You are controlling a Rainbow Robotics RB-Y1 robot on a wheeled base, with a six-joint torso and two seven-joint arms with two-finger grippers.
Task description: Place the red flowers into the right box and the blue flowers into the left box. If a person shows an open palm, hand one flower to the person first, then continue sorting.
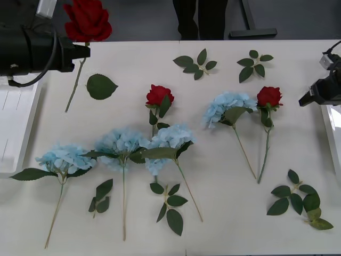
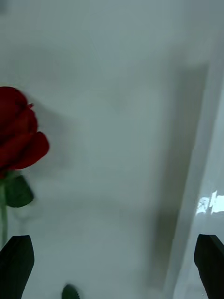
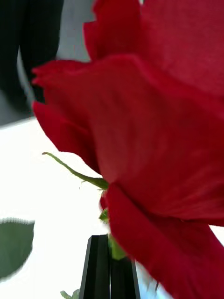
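Progress: no flower is lying in either box as far as the pictures are showing; sorting is barely under way.
Held rose: the left gripper (image 1: 85, 52) is gripping one red rose (image 1: 87, 19) by the stem just under the bloom, lifted above the far left corner of the worktop (image 1: 224, 160), the stem hanging down toward a loose leaf (image 1: 100, 86).
Left jaws: they are pressing together on the green stem, seen closed in the left wrist view (image 3: 110, 268) with the bloom (image 3: 158, 140) crowding the lens.
Left arm pose: it is reaching in from the left edge, beside the left box (image 1: 16, 128), far from the right box where this rose belongs.
Right gripper: it is hovering at the right edge (image 1: 306, 100), just beside the right box (image 1: 333, 133); its jaws are standing wide apart and holding nothing (image 2: 112, 266), with a red rose (image 2: 18, 131) nearby on the worktop.
Still to sort, red: two roses are lying on the worktop, one mid-table (image 1: 159, 96) and one toward the right (image 1: 269, 97); a fourth is probably outside these views.
Still to sort, blue: four blue flowers are lying there, three in a row on the left (image 1: 65, 158) (image 1: 121, 143) (image 1: 170, 140) and one right of centre (image 1: 229, 106).
Person: dark legs are standing behind the worktop; no open palm is showing.
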